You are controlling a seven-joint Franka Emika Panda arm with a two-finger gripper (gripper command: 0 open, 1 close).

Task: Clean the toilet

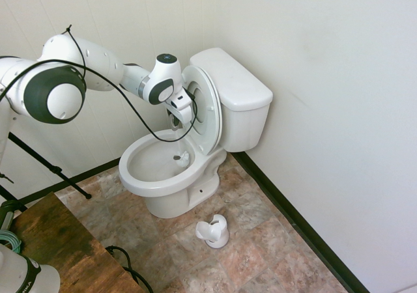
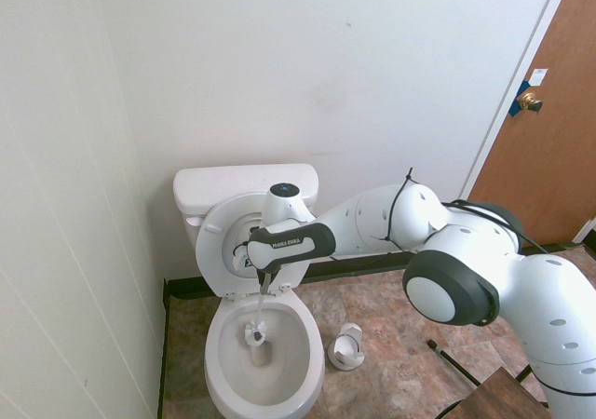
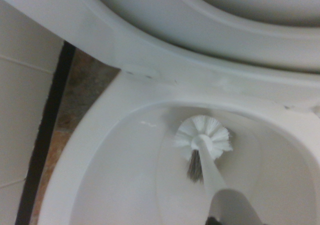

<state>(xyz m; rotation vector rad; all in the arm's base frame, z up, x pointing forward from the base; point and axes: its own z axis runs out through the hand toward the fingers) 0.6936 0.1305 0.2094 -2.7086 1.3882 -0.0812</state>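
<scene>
Second exterior view: gripper (image 2: 264,280) clamped on toilet brush (image 2: 257,330), pointing down, bristles inside bowl of toilet (image 2: 233,382) at lower left of frame. Best keep bristles pressed on porcelain, sweep full rim circle.

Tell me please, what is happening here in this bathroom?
The white robot arm is cleaning the toilet. Its gripper is shut on the handle of a white toilet brush and points down over the bowl. The brush head hangs inside the bowl, near the back wall under the raised seat and lid. The small brush holder stands empty on the tiled floor beside the toilet.
</scene>
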